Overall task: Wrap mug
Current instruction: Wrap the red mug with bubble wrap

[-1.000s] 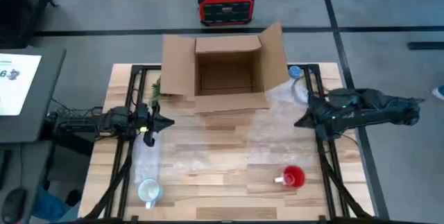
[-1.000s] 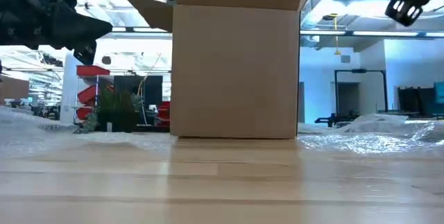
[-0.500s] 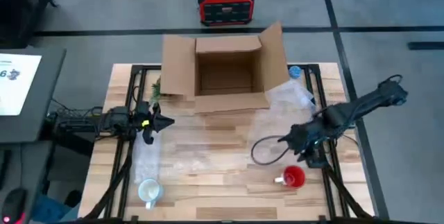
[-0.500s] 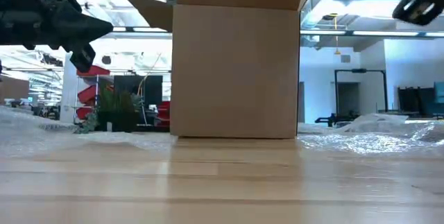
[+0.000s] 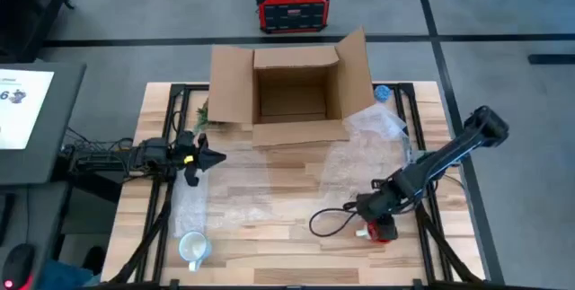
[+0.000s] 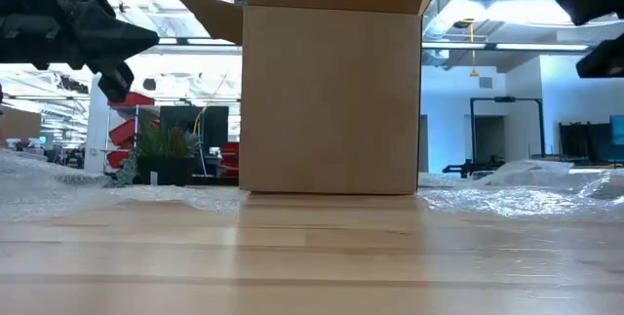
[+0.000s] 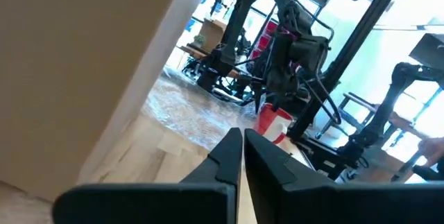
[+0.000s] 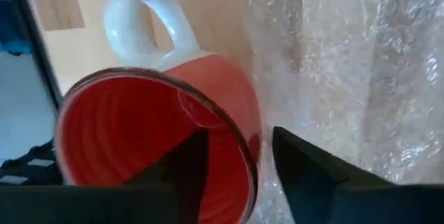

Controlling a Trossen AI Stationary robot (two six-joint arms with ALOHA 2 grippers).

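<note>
A red mug (image 5: 384, 232) with a white handle (image 8: 142, 23) stands upright on the wooden table near its right front. It is beside a sheet of bubble wrap (image 5: 350, 160). My right gripper (image 8: 241, 165) comes down on it from above, open. One finger is inside the mug and the other outside, with the rim's wall (image 8: 251, 148) in the gap between them. I see no touch. My left gripper (image 5: 214, 157) hovers shut above the table's left side, holding nothing.
An open cardboard box (image 5: 292, 97) stands at the table's far middle. More bubble wrap (image 5: 193, 205) lies at the left, with a pale mug (image 5: 193, 248) at the near left corner. A black cable (image 5: 332, 221) of my right arm loops above the table left of the red mug.
My right gripper has swung from the table's right edge toward the near edge and down onto the red mug, ending with its fingers astride the rim. The mug has stayed where it was.
</note>
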